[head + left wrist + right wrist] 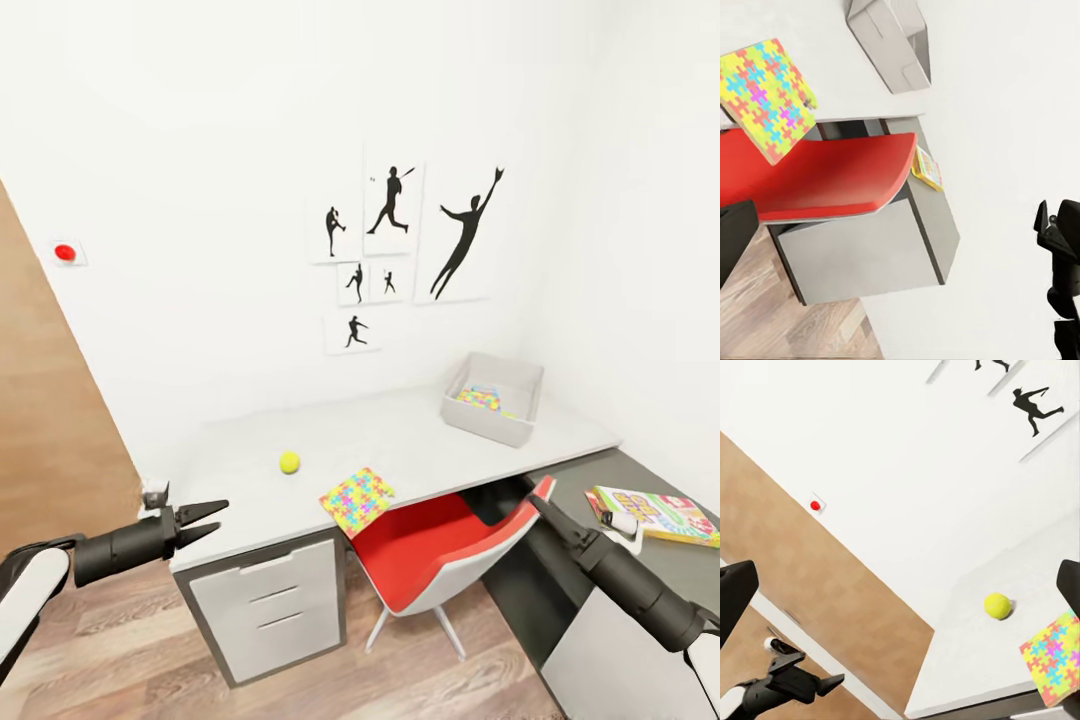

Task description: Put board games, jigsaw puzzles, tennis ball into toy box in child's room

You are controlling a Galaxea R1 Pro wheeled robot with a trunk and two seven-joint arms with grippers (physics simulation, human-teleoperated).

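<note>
The tennis ball [289, 461] lies on the light grey table [240, 470], left of the middle. One jigsaw puzzle [357, 499] overhangs the table's front edge. Another multicoloured puzzle [478, 398] lies inside the toy box [520, 375] at the back right. A green-yellow-red board game [660, 513] rests on the lower dark wing. My left gripper [222, 515] hovers open and empty off the table's left front corner. My right gripper [540, 498] is open and empty beside the red chair's back, left of the board game. The bed is out of view.
A red and white chair [430, 550] is pushed partly under the table, beneath the overhanging puzzle. White drawers [265, 605] sit under the table's left end. A wooden door [50, 420] is on the left. Wood floor lies in front of the drawers.
</note>
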